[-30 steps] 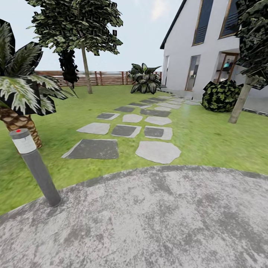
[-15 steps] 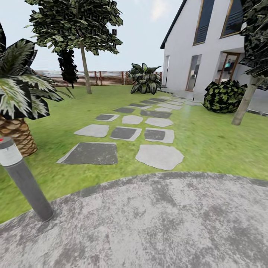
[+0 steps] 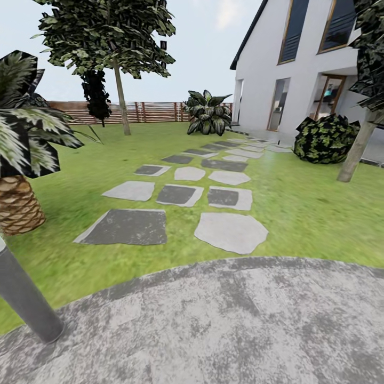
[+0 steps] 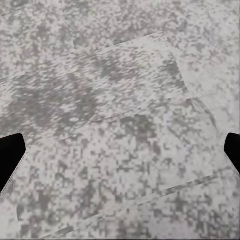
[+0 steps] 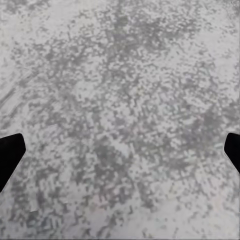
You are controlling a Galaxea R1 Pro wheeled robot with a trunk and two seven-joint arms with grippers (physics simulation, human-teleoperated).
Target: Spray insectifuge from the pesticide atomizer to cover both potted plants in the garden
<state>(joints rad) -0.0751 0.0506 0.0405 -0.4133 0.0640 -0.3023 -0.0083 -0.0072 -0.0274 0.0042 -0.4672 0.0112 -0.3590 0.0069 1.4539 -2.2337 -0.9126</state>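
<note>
Patio (image 3: 224,325) edge borders lawn (image 3: 298,213).

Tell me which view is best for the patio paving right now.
Head view: the patio spreads across the foreground, its curved edge meeting the lawn. Both wrist views look straight down at its mottled grey surface between dark fingers, with no edge or surroundings.
</note>
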